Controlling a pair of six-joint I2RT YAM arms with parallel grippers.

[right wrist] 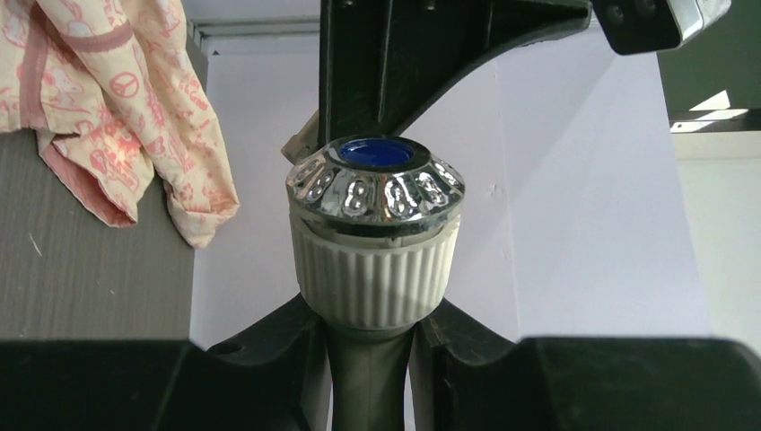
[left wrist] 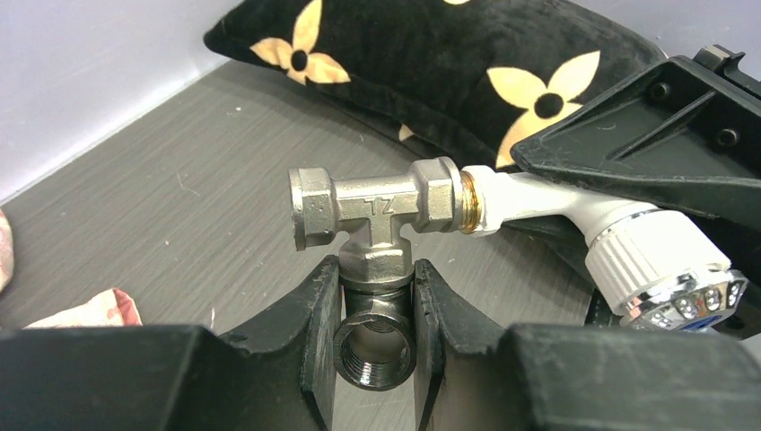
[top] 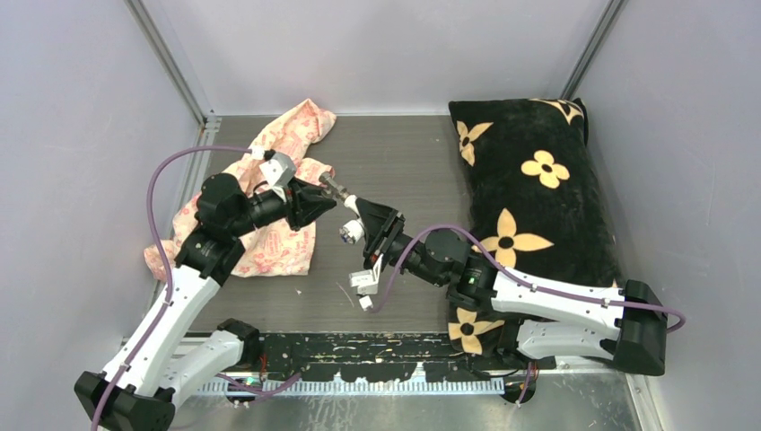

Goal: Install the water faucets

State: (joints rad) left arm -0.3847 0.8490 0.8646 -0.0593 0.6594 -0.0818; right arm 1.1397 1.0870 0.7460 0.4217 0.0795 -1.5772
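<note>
Above the middle of the bench [top: 395, 162], both arms hold their parts clear of the surface so that the two can be joined in the air. The left gripper [left wrist: 375, 301] is clamped on the stem of the metal tee fitting [left wrist: 372, 208], one finger on each side. This grip leaves the crossbar and its two side ports free and presents those ports sideways. The right gripper [right wrist: 372, 341] is closed on the body of the white plastic tap [left wrist: 538, 199] just under its ribbed collar, so the blue-centred knob [right wrist: 375, 184] stands clear above the fingers and the threaded end points toward the fitting. In the left wrist view the tap's brass thread [left wrist: 469, 202] sits at the mouth of the hexagonal port nearest the right arm, roughly in line with the crossbar. Some thread shows outside the nut, so the joint is judged entered but not seated; how deep the thread sits cannot be told. Holding the fitting by the stem gives a fixed reaction point, which makes the tap the part to turn. The next move, as judged, is to rotate the tap about the port axis with both axes kept aligned, since a tilted thread risks cross-threading. A patterned cloth [top: 287, 242] lies at the left of the bench and a black flowered cushion [top: 529, 206] along the right, both apart from the parts.
</note>
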